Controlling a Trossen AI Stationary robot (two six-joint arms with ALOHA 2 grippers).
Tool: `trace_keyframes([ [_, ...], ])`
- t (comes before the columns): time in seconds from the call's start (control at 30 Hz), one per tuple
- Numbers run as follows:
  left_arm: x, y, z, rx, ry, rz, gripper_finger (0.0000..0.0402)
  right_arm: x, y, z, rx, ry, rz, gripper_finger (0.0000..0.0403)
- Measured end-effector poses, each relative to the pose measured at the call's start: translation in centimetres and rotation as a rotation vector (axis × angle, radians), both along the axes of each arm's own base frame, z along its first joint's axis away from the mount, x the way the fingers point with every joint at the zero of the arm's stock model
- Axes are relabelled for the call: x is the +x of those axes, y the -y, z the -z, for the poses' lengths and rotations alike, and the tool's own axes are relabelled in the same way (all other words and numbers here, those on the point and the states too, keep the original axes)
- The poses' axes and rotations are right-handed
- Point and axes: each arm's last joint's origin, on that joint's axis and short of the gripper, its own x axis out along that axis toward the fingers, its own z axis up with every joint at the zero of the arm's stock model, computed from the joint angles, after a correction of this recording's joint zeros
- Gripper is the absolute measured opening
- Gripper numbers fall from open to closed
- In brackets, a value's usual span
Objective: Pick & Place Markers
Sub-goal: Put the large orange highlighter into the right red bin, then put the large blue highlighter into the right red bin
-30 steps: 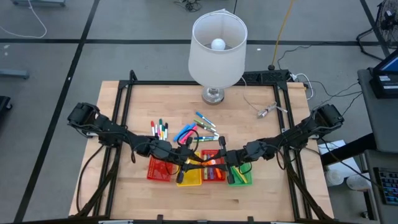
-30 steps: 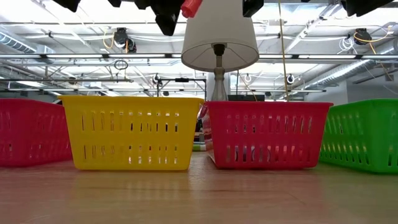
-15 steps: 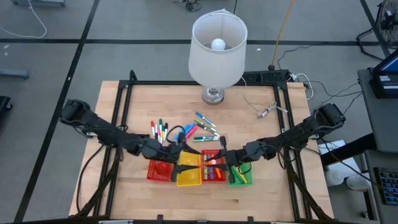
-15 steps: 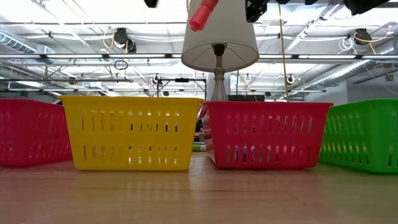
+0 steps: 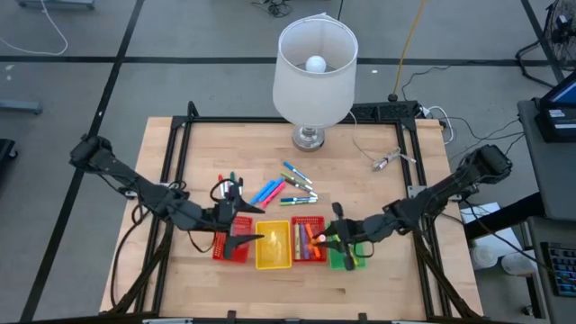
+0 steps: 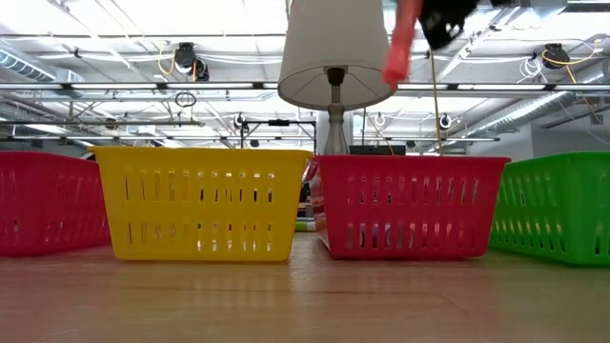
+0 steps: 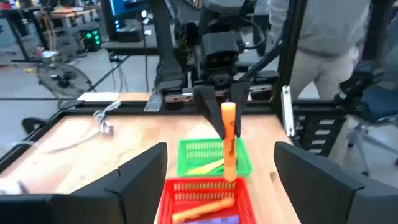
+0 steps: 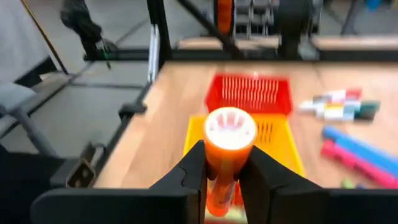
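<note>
We hold an orange marker [image 8: 227, 155] clamped in our right gripper [image 5: 326, 238] above the trays [image 5: 292, 255]; left gripper [image 5: 245, 236] apart; loose markers [image 5: 281, 191] remain.

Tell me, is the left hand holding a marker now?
No. In the left wrist view the left hand stands open and empty, while the right hand across the table grips an orange marker.

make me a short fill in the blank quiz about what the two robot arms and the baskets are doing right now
1. The right gripper is shut on an ____ marker.
2. The left gripper holds nothing; its fingers are ____.
3. The basket at the right end of the row is ____.
4. Behind the loose markers stands a white ____.

Missing words: orange; open; green; lamp
</note>
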Motion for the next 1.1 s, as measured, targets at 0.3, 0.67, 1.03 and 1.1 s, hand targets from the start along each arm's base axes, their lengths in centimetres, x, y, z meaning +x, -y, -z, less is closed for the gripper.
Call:
trace_keyframes([
  [0.3, 0.1, -0.1, 0.5, -0.004, -0.029, -0.043, 0.0301, 2.0, 1.0, 4.2, 0.046, -0.194, 0.033, 0.0052],
  [0.67, 0.1, -0.1, 0.5, 0.0, -0.034, -0.044, 0.0301, 2.6, 1.8, 4.5, 0.164, -0.245, 0.024, 0.0124],
  [1.03, 0.1, -0.1, 0.5, -0.001, -0.035, -0.044, 0.0301, 2.8, 1.7, 4.1, 0.17, -0.196, 0.007, 0.02],
  [1.1, 0.1, -0.1, 0.5, -0.001, -0.035, -0.044, 0.0301, 2.7, 1.6, 3.9, 0.165, -0.185, 0.0, 0.0201],
])
